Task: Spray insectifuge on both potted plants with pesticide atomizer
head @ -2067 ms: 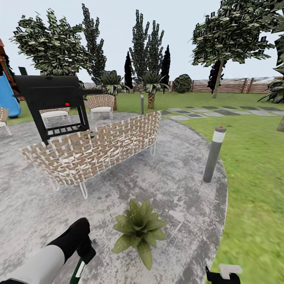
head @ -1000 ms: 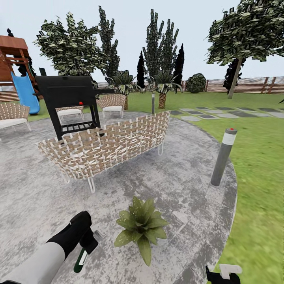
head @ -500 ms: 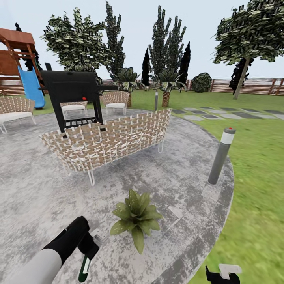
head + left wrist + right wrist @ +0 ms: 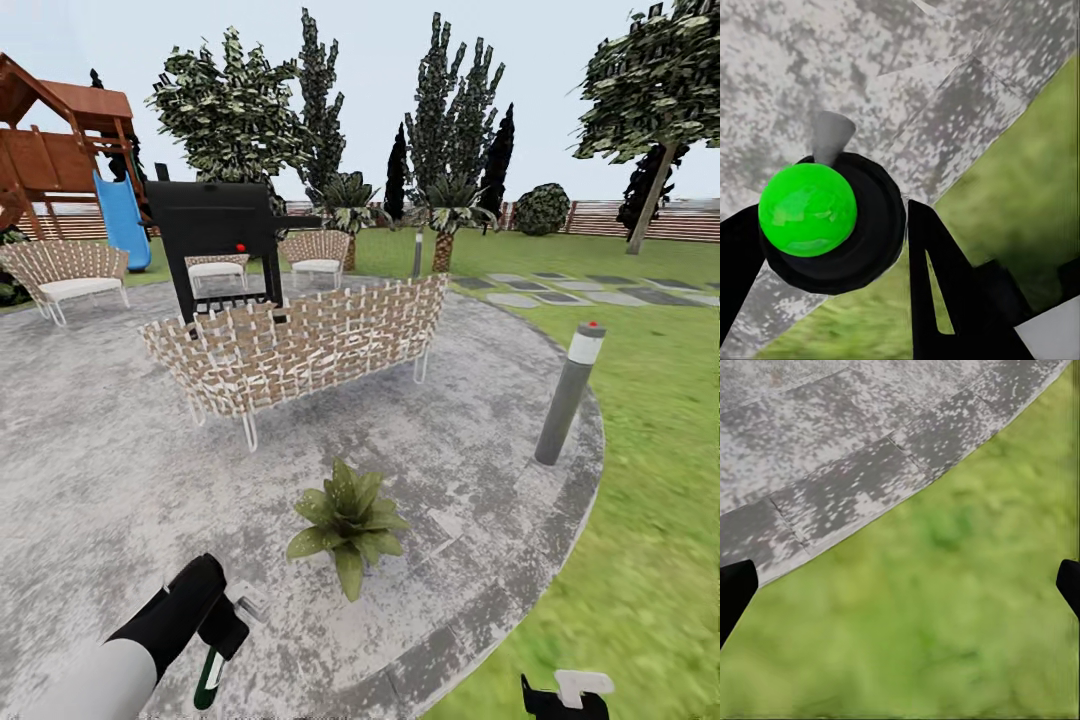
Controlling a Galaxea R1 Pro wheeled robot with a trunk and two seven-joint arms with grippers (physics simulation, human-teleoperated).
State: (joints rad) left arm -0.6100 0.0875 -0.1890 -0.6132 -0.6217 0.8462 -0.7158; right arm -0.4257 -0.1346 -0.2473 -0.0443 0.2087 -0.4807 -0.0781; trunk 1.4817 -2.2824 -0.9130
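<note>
Pesticide atomizer (image 4: 210, 676) clamped in the left gripper (image 4: 222, 640), near one potted plant (image 4: 348, 520).
Bottle hangs base-down, roughly vertical; right gripper (image 4: 900, 585) gapes wide, holding nothing.

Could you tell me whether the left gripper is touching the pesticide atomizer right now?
Touching. In the left wrist view the left gripper's black fingers press against both sides of the pesticide atomizer, and in the head view the bottle hangs from it.

No readable text, far as visible
</note>
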